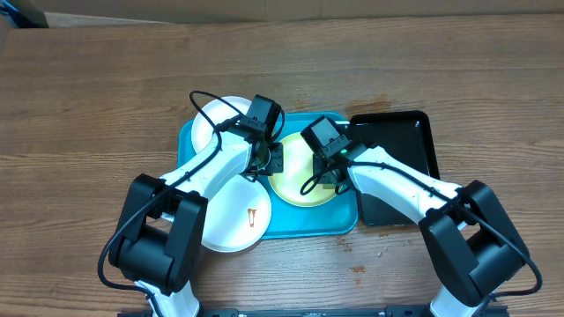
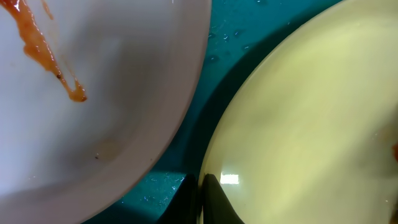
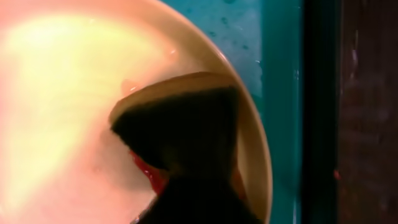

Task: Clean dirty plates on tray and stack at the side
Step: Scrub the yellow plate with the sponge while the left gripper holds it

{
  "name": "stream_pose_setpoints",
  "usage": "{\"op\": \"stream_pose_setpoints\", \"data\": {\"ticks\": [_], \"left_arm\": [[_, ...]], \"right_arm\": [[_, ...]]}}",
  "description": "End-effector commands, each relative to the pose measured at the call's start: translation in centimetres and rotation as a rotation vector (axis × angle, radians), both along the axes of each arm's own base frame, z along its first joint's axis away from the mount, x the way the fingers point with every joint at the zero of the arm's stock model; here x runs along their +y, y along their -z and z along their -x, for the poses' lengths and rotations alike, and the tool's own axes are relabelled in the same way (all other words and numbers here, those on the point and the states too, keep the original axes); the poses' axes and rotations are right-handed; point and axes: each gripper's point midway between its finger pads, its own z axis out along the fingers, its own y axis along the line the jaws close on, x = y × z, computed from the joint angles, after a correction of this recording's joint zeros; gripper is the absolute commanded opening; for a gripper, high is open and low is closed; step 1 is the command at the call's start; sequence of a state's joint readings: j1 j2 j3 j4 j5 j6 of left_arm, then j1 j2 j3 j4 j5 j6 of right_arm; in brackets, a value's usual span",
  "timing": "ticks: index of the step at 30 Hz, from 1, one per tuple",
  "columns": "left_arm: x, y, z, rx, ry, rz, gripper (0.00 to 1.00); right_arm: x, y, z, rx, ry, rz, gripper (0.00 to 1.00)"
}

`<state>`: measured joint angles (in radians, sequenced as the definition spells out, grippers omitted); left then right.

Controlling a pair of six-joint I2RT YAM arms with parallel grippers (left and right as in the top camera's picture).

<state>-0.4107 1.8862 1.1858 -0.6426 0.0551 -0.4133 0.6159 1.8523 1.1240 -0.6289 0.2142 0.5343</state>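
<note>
On the turquoise tray (image 1: 339, 220) lies a pale green plate (image 1: 295, 187). My left gripper (image 1: 271, 160) is shut on its left rim; in the left wrist view the fingers (image 2: 214, 202) pinch that plate (image 2: 311, 112). My right gripper (image 1: 328, 179) is shut on a dark sponge (image 3: 180, 127), which presses on the plate (image 3: 56, 93) over a red smear (image 3: 148, 169). A white plate (image 1: 233, 216) with a red-brown smear (image 2: 53, 56) overhangs the tray's front left corner. A second white plate (image 1: 211, 123) sits at the tray's back left.
A glossy black tray (image 1: 405, 145) lies against the turquoise tray's right side. Wooden table (image 1: 88, 106) surrounds both trays. My arms reach in over the left and right sides of the turquoise tray.
</note>
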Motion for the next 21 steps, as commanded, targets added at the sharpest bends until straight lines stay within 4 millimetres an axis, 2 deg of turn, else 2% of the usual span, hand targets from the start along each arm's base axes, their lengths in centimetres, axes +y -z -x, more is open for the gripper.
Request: {"op": "stream_pose_setpoints", "data": {"ticks": [1,2,3,4,5,14,21], "left_arm": [[0.7,0.5,0.2,0.008,-0.019,-0.039,0.04],[0.7,0.5,0.2,0.008,-0.019,-0.039,0.04],[0.7,0.5,0.2,0.008,-0.019,-0.039,0.04],[0.7,0.5,0.2,0.008,-0.02,-0.039,0.04],[0.7,0.5,0.1,0.008,-0.02,-0.039,0.04],[0.7,0.5,0.1,0.008,-0.02,-0.039,0.04],[0.7,0.5,0.2,0.008,-0.019,-0.039,0.04]], "right_arm": [[-0.6,1.5,1.2,0.041,0.014,0.004,0.26],[-0.6,1.5,1.2,0.041,0.014,0.004,0.25],[-0.6,1.5,1.2,0.041,0.014,0.004,0.19],[-0.6,1.5,1.2,0.041,0.014,0.004,0.07],[-0.6,1.5,1.2,0.041,0.014,0.003,0.04],[-0.6,2.4,2.0,0.063,0.086,-0.039,0.04],[2.0,3.1,2.8,0.106,0.046,-0.185,0.04]]}}
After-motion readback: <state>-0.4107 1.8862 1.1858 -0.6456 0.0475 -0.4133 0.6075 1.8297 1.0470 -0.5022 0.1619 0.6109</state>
